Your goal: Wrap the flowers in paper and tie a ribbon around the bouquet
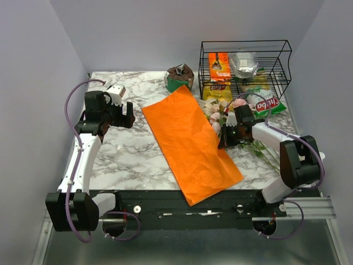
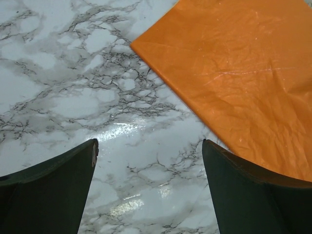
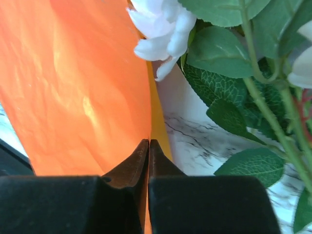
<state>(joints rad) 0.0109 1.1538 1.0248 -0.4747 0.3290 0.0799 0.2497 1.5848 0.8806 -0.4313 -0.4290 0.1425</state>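
The orange paper (image 1: 187, 141) lies flat and diagonal across the middle of the marble table (image 1: 127, 154). My right gripper (image 1: 225, 138) is at the sheet's right edge and is shut on it. In the right wrist view the jaws (image 3: 148, 141) meet with a sliver of the paper (image 3: 73, 87) between them. The flowers (image 1: 218, 110) lie just right of the sheet, pale roses (image 3: 161, 29) and green leaves beside the gripper, with the stems (image 1: 259, 149) trailing right. My left gripper (image 1: 129, 116) is open over bare marble, left of the paper's (image 2: 243, 73) far corner, fingers (image 2: 73, 170) wide apart. No ribbon or wrapped bouquet is in view.
A black wire basket (image 1: 245, 66) with snack packets stands at the back right. A green chip bag (image 1: 270, 102) and a yellow packet (image 1: 216, 91) lie in front of it. A brown and green bundle (image 1: 180, 77) sits at the back centre. Walls close in on both sides.
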